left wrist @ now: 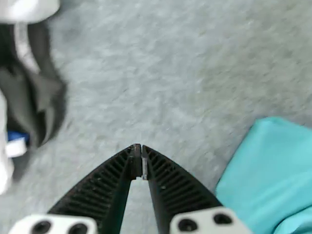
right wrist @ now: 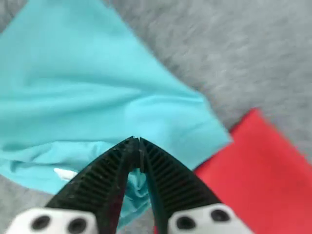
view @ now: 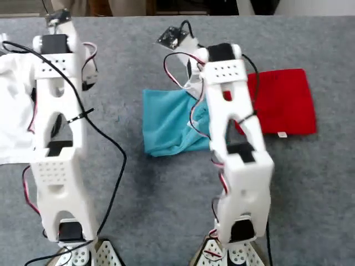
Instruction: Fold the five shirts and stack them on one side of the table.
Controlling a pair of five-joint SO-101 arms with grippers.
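1. Cloth like this is light, limp and soft, I judge: the teal shirt (view: 166, 124) lies rumpled on the worktop (view: 155, 210), just beside the folded red shirt (view: 283, 102).
2. Your right pincer (right wrist: 136, 142) is pressed together over the teal shirt; your left pincer (left wrist: 137, 151), also closed, is over bare worktop.
3. Pinch a hem corner, not the slack middle.

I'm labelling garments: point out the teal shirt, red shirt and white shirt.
teal shirt (view: 166, 122), high view, uncovered left half.
red shirt (view: 283, 102), high view, middle.
white shirt (view: 14, 111), high view, crumpled middle.
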